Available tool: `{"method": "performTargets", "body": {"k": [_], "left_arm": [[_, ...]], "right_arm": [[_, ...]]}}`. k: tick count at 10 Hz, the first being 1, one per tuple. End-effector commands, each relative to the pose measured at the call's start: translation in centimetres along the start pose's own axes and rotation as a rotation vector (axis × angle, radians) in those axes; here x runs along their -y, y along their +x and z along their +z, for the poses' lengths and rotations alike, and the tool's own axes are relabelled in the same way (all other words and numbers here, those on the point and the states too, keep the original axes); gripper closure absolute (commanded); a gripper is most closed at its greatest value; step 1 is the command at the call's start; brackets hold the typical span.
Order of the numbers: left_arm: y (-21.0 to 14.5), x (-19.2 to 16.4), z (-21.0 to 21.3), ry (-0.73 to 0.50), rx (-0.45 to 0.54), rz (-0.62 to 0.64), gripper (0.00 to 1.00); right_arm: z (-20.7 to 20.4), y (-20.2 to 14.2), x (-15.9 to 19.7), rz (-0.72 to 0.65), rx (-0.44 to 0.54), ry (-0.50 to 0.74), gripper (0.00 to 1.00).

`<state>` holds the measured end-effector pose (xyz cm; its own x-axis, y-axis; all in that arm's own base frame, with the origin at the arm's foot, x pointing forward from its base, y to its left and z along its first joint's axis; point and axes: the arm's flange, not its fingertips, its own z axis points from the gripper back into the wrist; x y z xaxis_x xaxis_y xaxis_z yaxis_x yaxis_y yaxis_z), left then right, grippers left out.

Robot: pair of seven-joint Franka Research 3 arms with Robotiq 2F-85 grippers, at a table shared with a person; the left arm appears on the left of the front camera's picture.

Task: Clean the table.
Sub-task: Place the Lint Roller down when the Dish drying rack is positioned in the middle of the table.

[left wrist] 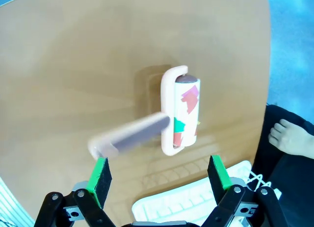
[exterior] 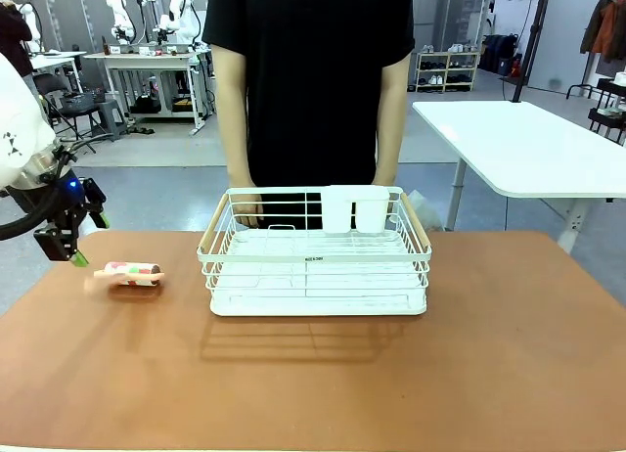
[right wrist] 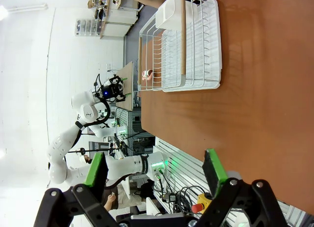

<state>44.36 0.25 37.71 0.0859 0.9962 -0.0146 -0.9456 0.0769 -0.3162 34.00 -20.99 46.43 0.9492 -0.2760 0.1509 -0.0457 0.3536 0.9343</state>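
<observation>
Two grippers gaping empty, left gripper (left wrist: 159, 177) above the table (left wrist: 68, 84) (lint roller (left wrist: 180, 109) beyond fingertips), right gripper (right wrist: 156, 170) likewise.

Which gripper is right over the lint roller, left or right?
The left gripper, open above the lint roller near the table's left edge. The right gripper hangs open far from it.

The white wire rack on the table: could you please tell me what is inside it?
The white wire dish rack holds two white plastic cups hung at its far rail; its slatted floor looks bare. The person's hand rests behind it, partly hidden.
</observation>
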Motion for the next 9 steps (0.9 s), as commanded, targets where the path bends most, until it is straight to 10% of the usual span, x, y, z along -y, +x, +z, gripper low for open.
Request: {"method": "performTargets", "body": {"k": [1, 9], "left_arm": [[-0.61, 0.01, 1.21, 0.057, 0.017, 0.022, 0.00], [-0.36, -0.24, 0.93, 0.036, -0.004, 0.014, 0.00]], "right_arm": [[0.04, -0.25, -0.17, 0.020, 0.005, 0.012, 0.00], [0.04, -0.25, -0.17, 0.020, 0.005, 0.012, 0.00]]}}
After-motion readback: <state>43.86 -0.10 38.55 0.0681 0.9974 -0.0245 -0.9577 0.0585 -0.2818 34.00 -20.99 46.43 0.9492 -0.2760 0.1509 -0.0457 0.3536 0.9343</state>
